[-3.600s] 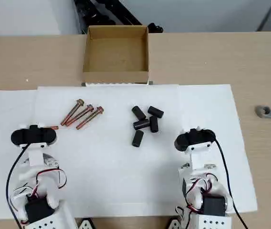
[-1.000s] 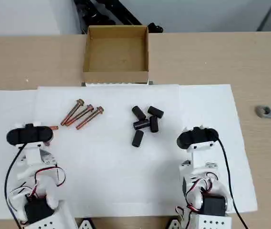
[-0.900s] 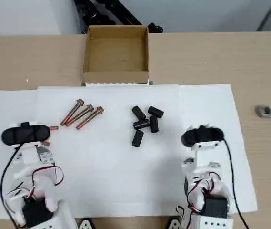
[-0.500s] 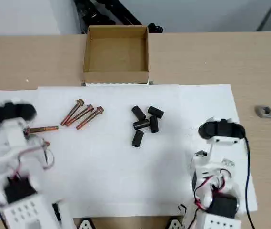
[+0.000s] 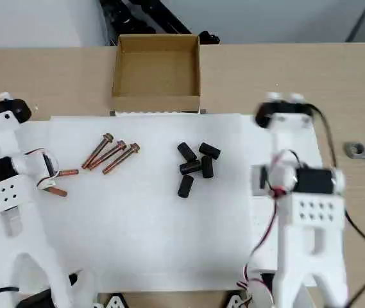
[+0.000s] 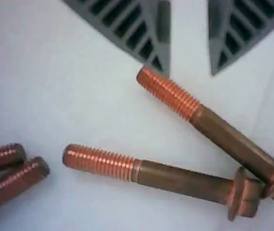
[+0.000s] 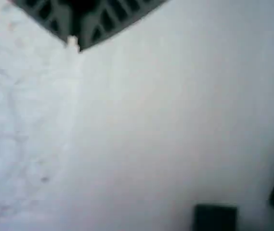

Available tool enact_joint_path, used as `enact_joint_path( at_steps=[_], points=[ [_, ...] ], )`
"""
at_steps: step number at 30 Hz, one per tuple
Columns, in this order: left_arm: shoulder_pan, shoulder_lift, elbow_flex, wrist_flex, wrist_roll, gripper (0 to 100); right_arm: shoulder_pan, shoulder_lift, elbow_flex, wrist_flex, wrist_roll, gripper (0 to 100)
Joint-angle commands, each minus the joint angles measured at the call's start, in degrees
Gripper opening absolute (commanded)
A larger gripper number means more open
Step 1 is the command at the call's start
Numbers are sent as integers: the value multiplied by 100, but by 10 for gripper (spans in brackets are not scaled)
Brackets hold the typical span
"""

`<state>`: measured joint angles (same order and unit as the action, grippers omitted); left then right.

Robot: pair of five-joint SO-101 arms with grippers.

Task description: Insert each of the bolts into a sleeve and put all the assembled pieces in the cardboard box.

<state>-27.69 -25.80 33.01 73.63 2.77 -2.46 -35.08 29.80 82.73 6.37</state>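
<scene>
Three copper bolts (image 5: 111, 153) lie side by side on the white mat, and two more (image 5: 63, 181) lie apart beside the left arm (image 5: 6, 160). My left gripper (image 6: 187, 62) hangs open just above the threaded end of one loose bolt (image 6: 202, 118); another bolt (image 6: 161, 173) lies beside it. Several black sleeves (image 5: 195, 167) are piled mid-mat. The cardboard box (image 5: 156, 102) stands empty at the far edge. The right arm (image 5: 285, 115) reaches over the mat's far right part. My right gripper (image 7: 72, 44) is shut over bare mat, with black sleeves (image 7: 216, 216) off to the side.
The white mat (image 5: 169, 244) covers most of the wooden table. A metal tool (image 5: 364, 153) lies on the bare wood at the far right. Dark equipment (image 5: 137, 16) sits behind the box.
Both arms have unfolded from their low rest near the front edge. The left one swung out to the left over the loose bolts; the right one stretched toward the mat's far right.
</scene>
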Motion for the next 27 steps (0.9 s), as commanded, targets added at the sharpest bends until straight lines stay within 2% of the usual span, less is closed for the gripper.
enact_joint_path(
  at_steps=[1, 6, 11, 19, 27],
  points=[
    [26, -378, 198, 44, 70, 55, -620, 400, -659, 198, 501, 5],
    [18, -492, 523, 53, 18, 55, -708, 488, -844, 233, 475, 6],
    [44, -448, 505, 53, 26, 67, -708, 593, -844, 409, 360, 85],
    [9, -387, 242, 105, 281, 69, -769, 1235, -1029, 426, 668, 76],
    [-325, 1451, -629, 352, 677, 69, -813, 1930, -1547, 523, 993, 75]
  ],
)
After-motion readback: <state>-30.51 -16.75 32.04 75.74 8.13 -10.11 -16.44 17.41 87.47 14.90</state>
